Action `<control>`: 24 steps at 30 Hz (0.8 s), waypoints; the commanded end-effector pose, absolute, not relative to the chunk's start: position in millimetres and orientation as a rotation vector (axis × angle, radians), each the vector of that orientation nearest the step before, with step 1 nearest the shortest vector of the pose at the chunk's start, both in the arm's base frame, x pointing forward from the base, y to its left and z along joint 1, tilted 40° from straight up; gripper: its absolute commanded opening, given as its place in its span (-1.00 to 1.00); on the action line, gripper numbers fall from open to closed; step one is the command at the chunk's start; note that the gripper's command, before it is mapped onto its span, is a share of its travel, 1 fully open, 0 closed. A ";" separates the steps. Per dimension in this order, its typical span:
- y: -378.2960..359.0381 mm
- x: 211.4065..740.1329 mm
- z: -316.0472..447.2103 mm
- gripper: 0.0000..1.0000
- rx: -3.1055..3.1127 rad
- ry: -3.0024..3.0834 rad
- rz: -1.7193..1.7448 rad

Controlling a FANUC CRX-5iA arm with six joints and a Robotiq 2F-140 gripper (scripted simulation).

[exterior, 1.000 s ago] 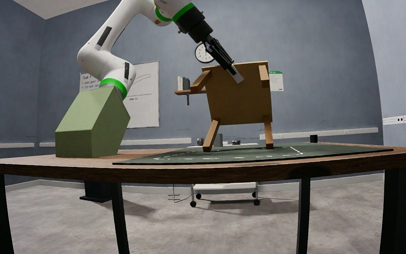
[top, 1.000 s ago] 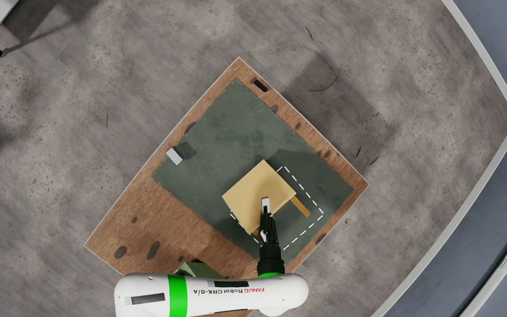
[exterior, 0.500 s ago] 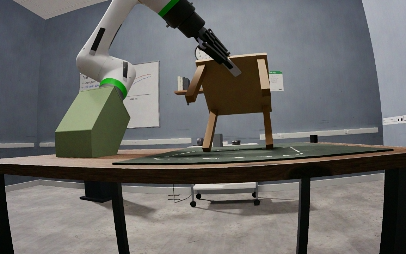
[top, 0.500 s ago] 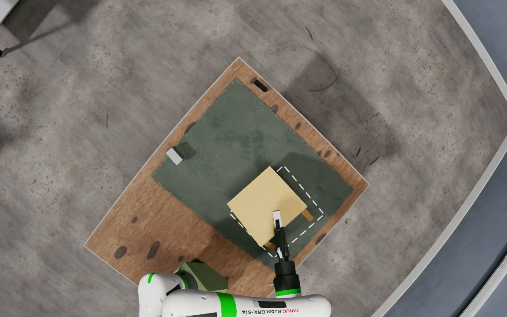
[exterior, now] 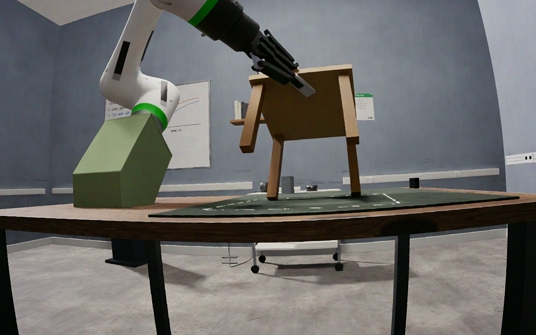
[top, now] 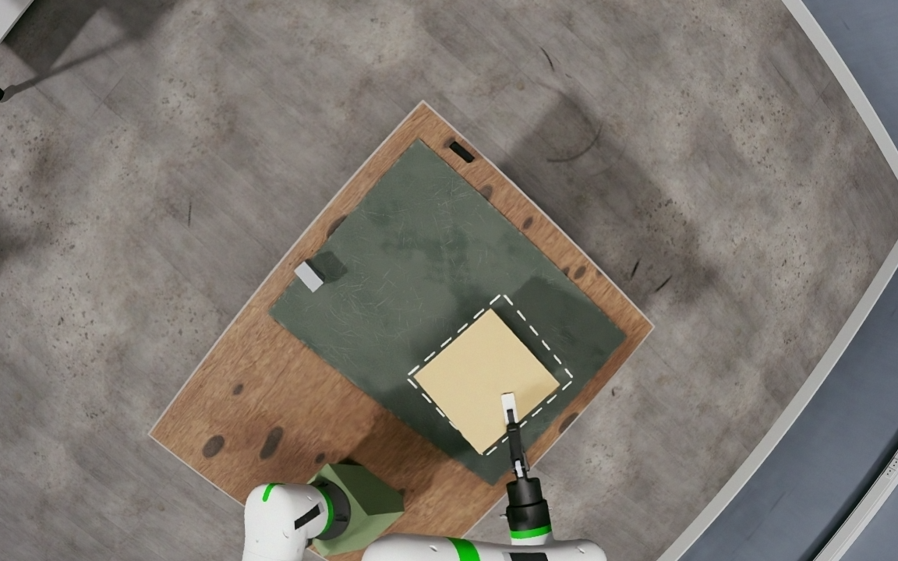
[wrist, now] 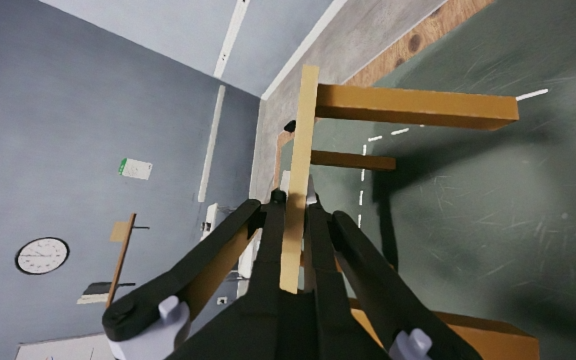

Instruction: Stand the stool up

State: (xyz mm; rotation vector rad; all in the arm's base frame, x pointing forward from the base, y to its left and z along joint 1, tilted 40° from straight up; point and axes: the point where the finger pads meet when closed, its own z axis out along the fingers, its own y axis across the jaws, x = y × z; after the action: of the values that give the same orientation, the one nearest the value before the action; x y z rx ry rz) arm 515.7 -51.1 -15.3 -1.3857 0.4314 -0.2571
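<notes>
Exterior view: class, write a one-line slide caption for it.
Gripper clamps the tilted stool by its seat; two feet touch the green mat.

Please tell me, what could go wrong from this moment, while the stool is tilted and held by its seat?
The stool stands on two feet only, and the end effector pinches just the thin seat edge; it may slip and fall back.

From above, the seat nearly fills the dashed rectangle, and one corner seems to reach the line, so a foot may land outside.

A quick release may let the raised feet hit the green mat hard.

Lab: whiteboard, wheeled cart, workbench
</notes>
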 end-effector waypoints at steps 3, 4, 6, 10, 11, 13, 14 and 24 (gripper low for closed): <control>-67.3 517.8 -36.3 -0.80 -1.271 0.442 -0.224; -71.9 517.8 -43.9 -0.80 -1.271 0.442 -0.224; -76.4 518.0 -51.7 -0.80 -1.243 0.448 -0.216; -79.2 517.7 -57.6 -0.80 -1.148 0.463 -0.192; -82.2 517.6 -64.5 -0.80 -1.148 0.463 -0.192; -88.2 517.3 -77.7 -0.80 -1.148 0.463 -0.192; -90.4 517.3 -82.8 -0.80 -1.143 0.464 -0.190; -96.0 516.7 -101.2 -0.80 -1.025 0.483 -0.160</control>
State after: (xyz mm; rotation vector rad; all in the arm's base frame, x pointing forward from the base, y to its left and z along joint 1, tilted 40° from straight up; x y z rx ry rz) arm 516.0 -90.3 -87.5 -1.0653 0.4818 -0.1708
